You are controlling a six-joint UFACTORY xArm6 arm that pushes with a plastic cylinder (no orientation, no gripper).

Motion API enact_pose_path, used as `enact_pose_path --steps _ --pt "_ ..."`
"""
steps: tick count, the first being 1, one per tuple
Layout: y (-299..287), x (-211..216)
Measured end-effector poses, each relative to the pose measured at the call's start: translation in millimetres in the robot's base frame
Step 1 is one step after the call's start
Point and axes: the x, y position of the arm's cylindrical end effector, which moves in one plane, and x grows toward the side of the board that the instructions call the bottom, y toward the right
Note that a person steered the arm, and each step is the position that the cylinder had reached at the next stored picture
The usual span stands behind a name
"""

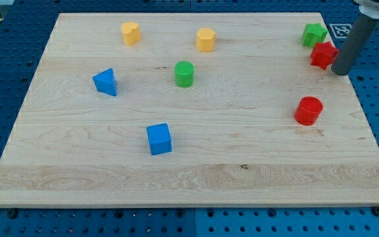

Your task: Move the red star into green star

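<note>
The red star [322, 55] lies near the view's top right corner of the wooden board. The green star [314, 34] sits just above it and slightly left, touching or almost touching it. My tip [341, 71] is the lower end of the dark rod, just right of the red star and slightly below it, right against its right edge.
A red cylinder [308, 110] stands below the stars. A green cylinder [184, 74] is near the board's middle top. Two yellow blocks [131, 32] [205, 39] sit along the top. A blue triangle [105, 82] and a blue cube [158, 139] are at the left.
</note>
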Motion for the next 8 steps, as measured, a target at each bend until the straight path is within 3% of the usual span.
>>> enact_pose_path --steps 8 --pt "-11.8 -2.3"
